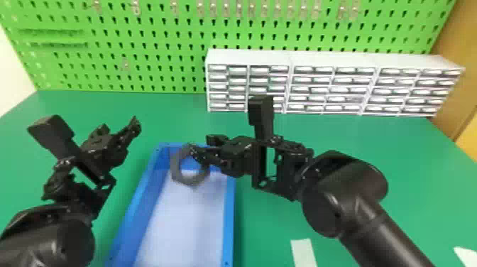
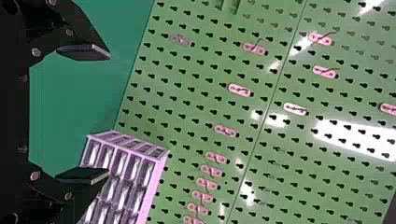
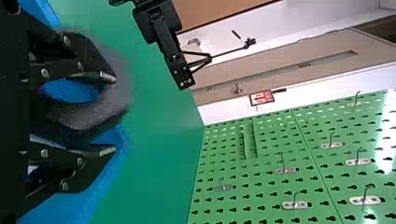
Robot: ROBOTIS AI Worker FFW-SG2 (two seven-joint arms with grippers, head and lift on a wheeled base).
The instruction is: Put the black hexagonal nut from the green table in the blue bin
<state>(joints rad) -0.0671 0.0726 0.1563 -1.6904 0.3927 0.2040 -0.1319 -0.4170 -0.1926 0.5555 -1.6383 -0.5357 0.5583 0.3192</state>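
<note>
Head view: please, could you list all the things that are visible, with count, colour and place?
Hexagonal nut: one, dark grey, above blue bin, by right fingertips
Blue bin: one, pale inside, on table
Table: one, green, below pegboard
Pegboard: one, green, back
Hooks: over ten, silvery, on pegboard
Drawer cabinet: one row, white, table's rear right
Flat strips: two, white, front right
End effectors: two, black, left beside bin, right over it, both open

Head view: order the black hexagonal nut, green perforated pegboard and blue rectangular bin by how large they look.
1. Green perforated pegboard
2. Blue rectangular bin, cut by bottom edge
3. Black hexagonal nut
</note>
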